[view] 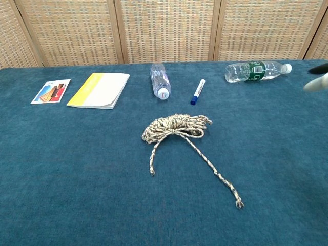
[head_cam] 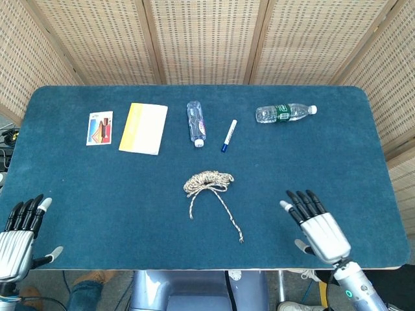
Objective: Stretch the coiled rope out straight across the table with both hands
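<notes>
A beige braided rope (head_cam: 207, 181) (view: 176, 127) lies coiled at the middle of the blue table (head_cam: 97, 188). Two loose ends trail toward the front edge, the longer one (head_cam: 240, 240) (view: 238, 203) running to the right. My right hand (head_cam: 318, 227) hovers open over the table's front right, fingers spread, well right of the rope's long end. Only its fingertips (view: 319, 82) show at the chest view's right edge. My left hand (head_cam: 19, 233) is open at the front left corner, over the table edge, far from the rope.
Along the back lie a small card (head_cam: 99, 127), a yellow booklet (head_cam: 143, 127), a clear bottle (head_cam: 196, 122), a blue-capped marker (head_cam: 228, 135) and a green-labelled bottle (head_cam: 285, 112). Woven screens stand behind the table.
</notes>
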